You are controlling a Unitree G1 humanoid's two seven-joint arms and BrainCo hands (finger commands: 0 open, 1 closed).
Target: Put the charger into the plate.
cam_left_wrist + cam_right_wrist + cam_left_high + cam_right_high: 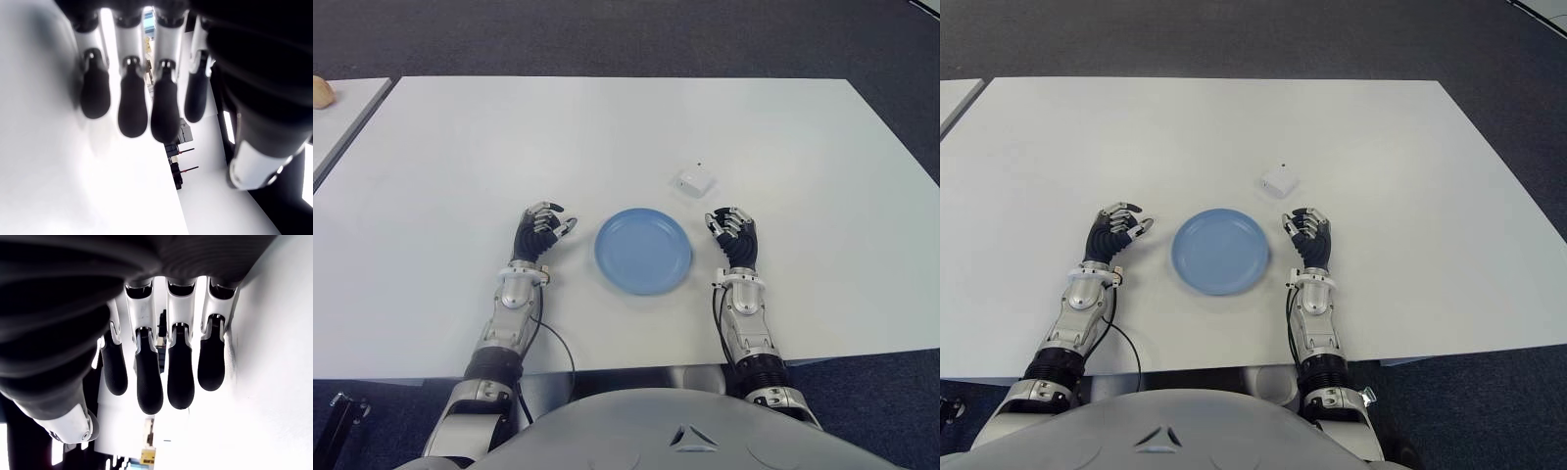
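White and small, sitting on the desk (460, 147) just beyond the plate (643, 251), at about one o'clock from its rim: the charger (692, 181), a squat boxy block with rounded corners, lying flat and apart from everything else. Blue, round and shallow, holding nothing: the plate, waiting near the front edge of the desk.

Judging by this, sitting at the very start of the task, with the reach not yet begun. Showing at three o'clock of the plate, close below the charger: the right hand (734, 235), fingers loosely curled and apart, clasping nothing, as its own wrist view confirms. Showing at nine o'clock of the plate: the left hand (540, 231), fingers likewise relaxed and holding nothing.

Calling next, probably, for the right hand moving forward toward twelve o'clock, coming over the charger, pinching it across its short sides, then carrying it back toward seven o'clock to the plate. Likely handling light and rigid, but smooth enough to slip.
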